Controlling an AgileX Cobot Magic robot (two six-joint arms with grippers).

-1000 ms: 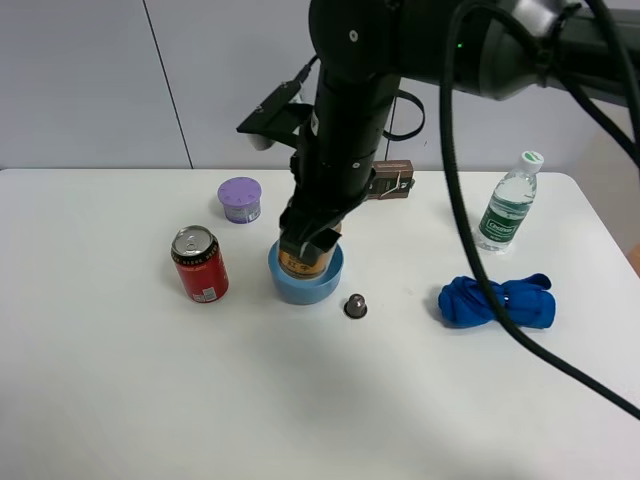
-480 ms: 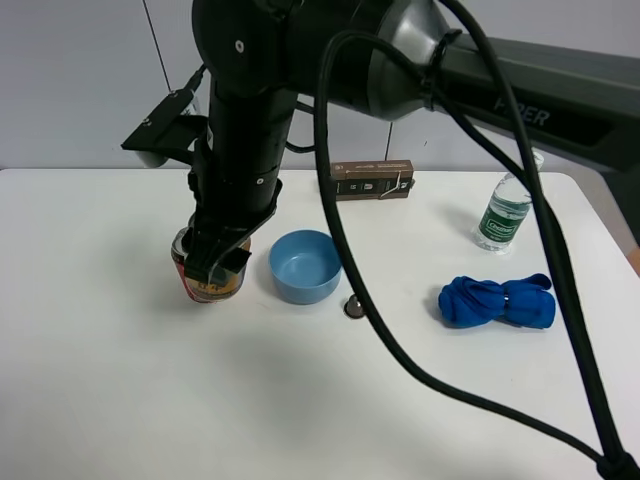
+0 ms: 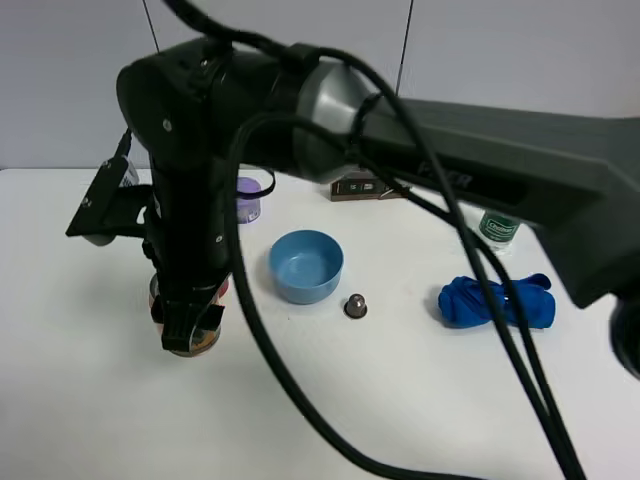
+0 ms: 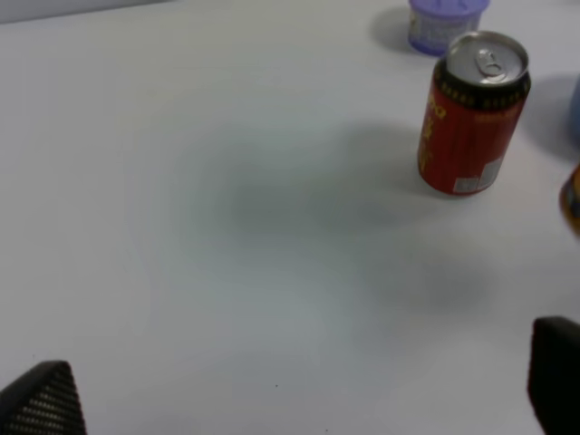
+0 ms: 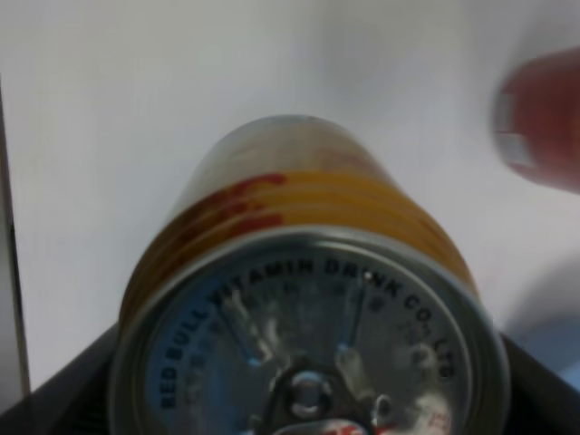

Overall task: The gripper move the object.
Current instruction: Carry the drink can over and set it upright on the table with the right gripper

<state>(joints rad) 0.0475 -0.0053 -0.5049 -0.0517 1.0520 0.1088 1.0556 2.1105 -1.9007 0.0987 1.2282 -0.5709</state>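
My right gripper (image 3: 190, 325) reaches across to the left side of the table and is shut on the gold-orange can (image 3: 196, 341), holding it by its upper part low over the table. In the right wrist view the can (image 5: 308, 272) fills the frame, silver pull-tab top toward the camera, between the dark fingers (image 5: 63, 399). The taller red can (image 4: 471, 113) stands just behind it, mostly hidden by the arm in the high view. My left gripper (image 4: 299, 385) is open and empty; only its finger tips show, and the gold can's edge (image 4: 573, 201) shows beside them.
A blue bowl (image 3: 305, 265) stands right of the arm, with a small dark capsule (image 3: 355, 306) by it. A purple cup (image 3: 247, 200) and brown box (image 3: 360, 187) sit behind. A blue cloth (image 3: 497, 302) and a water bottle (image 3: 497, 228) are at right.
My right gripper lifted the gold can out of the blue bowl and carried it left, past the red can, then toward the front left of the table.
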